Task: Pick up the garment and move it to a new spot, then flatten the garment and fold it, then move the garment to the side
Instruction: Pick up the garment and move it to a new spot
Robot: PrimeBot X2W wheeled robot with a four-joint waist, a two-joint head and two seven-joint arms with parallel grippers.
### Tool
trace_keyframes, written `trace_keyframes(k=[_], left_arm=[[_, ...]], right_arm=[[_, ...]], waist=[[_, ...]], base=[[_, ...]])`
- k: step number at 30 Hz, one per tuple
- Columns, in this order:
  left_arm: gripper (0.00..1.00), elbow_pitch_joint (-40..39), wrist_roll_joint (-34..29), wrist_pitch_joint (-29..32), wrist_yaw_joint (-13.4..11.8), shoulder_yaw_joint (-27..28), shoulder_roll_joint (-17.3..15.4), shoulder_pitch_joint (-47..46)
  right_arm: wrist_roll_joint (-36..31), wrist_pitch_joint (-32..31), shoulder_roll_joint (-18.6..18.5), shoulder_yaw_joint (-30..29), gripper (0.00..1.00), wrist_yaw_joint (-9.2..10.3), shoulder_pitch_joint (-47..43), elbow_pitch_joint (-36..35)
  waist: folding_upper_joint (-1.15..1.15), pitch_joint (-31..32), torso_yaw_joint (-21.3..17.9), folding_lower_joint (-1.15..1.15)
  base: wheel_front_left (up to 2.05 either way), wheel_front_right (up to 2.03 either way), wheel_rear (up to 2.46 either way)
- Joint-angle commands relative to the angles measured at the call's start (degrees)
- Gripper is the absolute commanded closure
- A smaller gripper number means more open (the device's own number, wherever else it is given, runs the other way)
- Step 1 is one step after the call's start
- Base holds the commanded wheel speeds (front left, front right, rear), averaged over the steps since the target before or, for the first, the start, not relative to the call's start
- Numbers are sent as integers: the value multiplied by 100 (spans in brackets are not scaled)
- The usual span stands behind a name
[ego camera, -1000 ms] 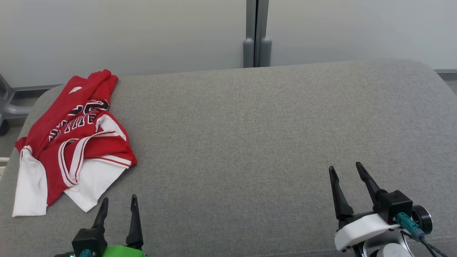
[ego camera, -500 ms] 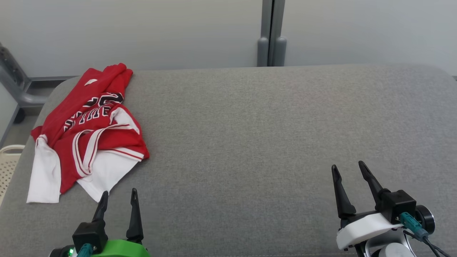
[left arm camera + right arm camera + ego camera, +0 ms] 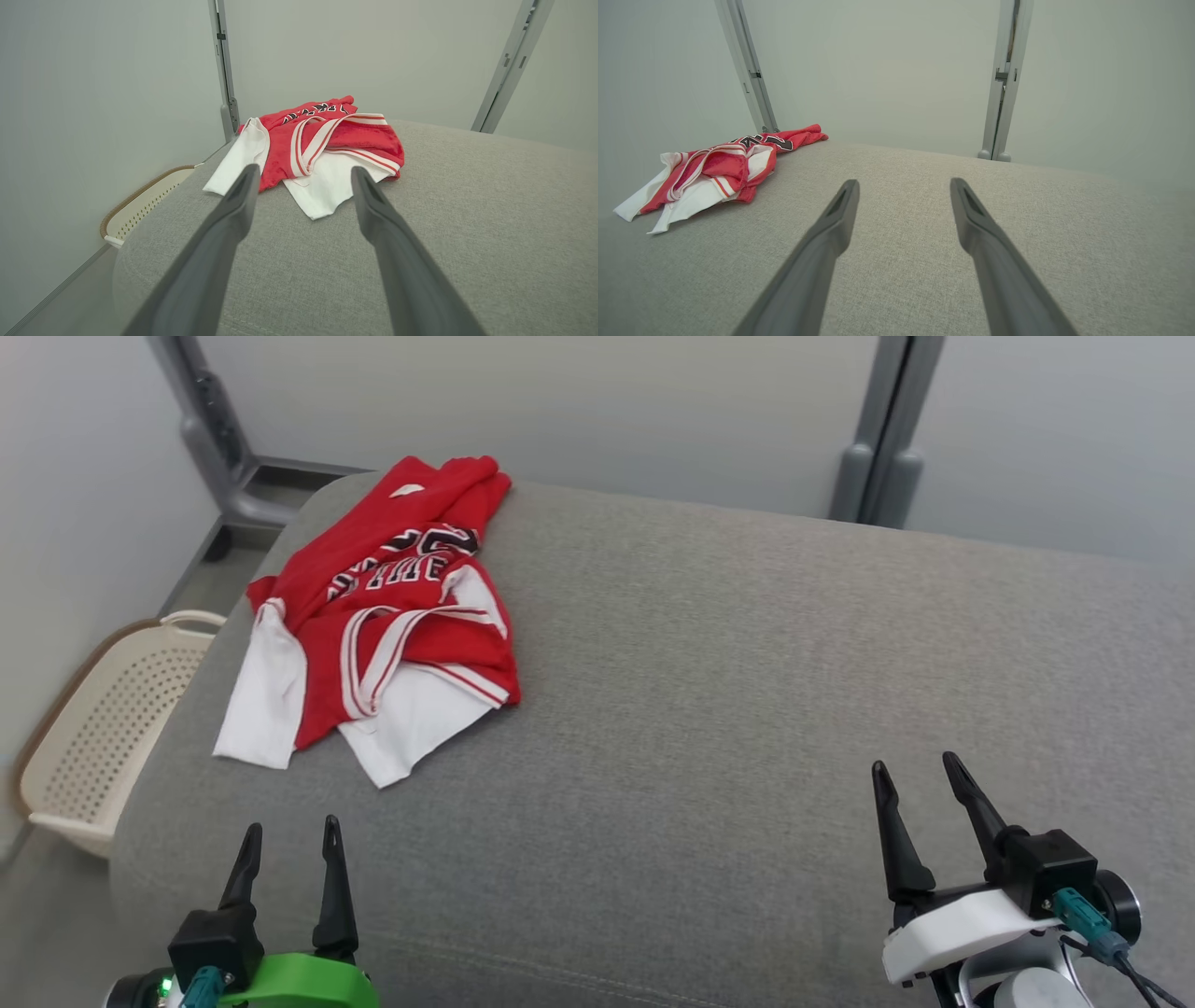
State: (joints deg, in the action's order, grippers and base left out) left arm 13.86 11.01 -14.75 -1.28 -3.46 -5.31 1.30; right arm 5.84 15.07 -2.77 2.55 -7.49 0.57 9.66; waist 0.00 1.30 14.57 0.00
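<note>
Crumpled red-and-white garment (image 3: 383, 616) on grey cushion (image 3: 747, 663) — perforated cream basket (image 3: 103, 728) beside it, left gripper (image 3: 289, 835) and right gripper (image 3: 920, 775) both spread, empty.

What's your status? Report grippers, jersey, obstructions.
Left gripper open, empty. Right gripper open, empty. Red jersey crumpled on grey cushion, far left, untouched. Nothing lies between left gripper and jersey.

The left tool (image 3: 290, 828) has two long black fingers tapering to points, set in a black block on a bright green housing (image 3: 299, 982) with a teal plug (image 3: 203, 985) and a small green light (image 3: 166, 987). The right tool (image 3: 914, 763) has like fingers, a black block (image 3: 1041, 868) over a white shell (image 3: 952, 926), a teal connector (image 3: 1074, 905), a dark cable (image 3: 1134, 985) and a round black knob (image 3: 1116, 901). Close up, the fingers (image 3: 826, 242) look matt dark grey, slotted near the tips.
</note>
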Motion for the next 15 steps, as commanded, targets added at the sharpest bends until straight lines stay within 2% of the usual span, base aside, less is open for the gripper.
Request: trace_keyframes(k=[1,8,15], left_arm=[[0,-20,20,-7,-32,18,-41,-77],[0,-52,99,4,-78,48,-77,20],[0,-85,158,15,-103,28,-83,61]], right_arm=[[3,30,-20,6,0,0,26,-24],[64,30,-23,74,0,0,67,15],[77,30,-23,149,0,0,67,46]], waist=[[0,-40,623,0],[0,-30,1126,0],[0,-5,1168,0]], base=[[0,0,0],[0,0,0],[0,0,0]])
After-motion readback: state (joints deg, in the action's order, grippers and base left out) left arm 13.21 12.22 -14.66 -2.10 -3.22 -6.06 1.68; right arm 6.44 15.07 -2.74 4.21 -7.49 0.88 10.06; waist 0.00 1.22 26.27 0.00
